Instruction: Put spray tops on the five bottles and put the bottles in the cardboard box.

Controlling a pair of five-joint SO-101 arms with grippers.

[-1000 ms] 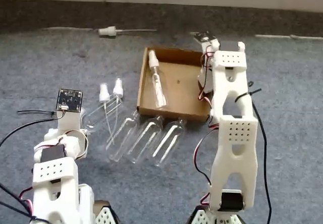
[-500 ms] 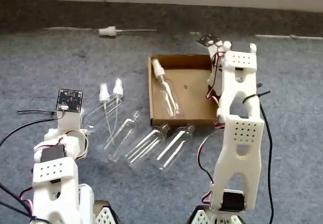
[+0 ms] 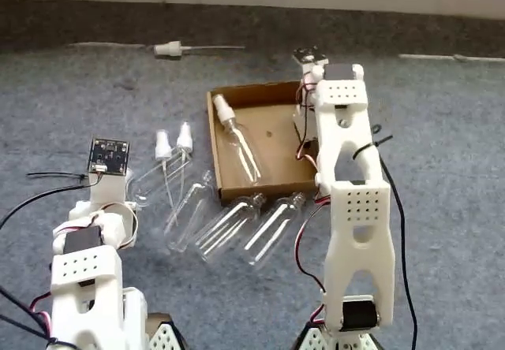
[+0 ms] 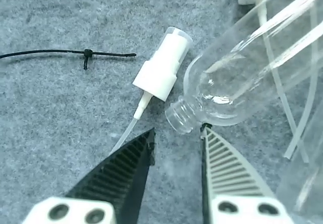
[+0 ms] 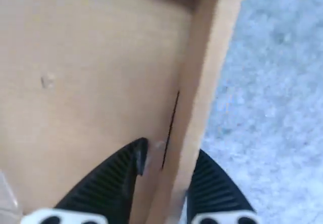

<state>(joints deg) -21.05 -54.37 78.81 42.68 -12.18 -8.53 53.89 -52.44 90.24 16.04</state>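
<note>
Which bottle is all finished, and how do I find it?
Find the shallow brown cardboard box in the middle of the grey carpet. One clear plastic bottle lies inside it. It alone wears a white spray top; the clear bottles outside the box have open necks.

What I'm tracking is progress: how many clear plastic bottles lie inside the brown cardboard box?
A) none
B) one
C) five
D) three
B: a single clear plastic bottle with a white spray top lies in the brown cardboard box; the other bottles lie outside it.
</note>
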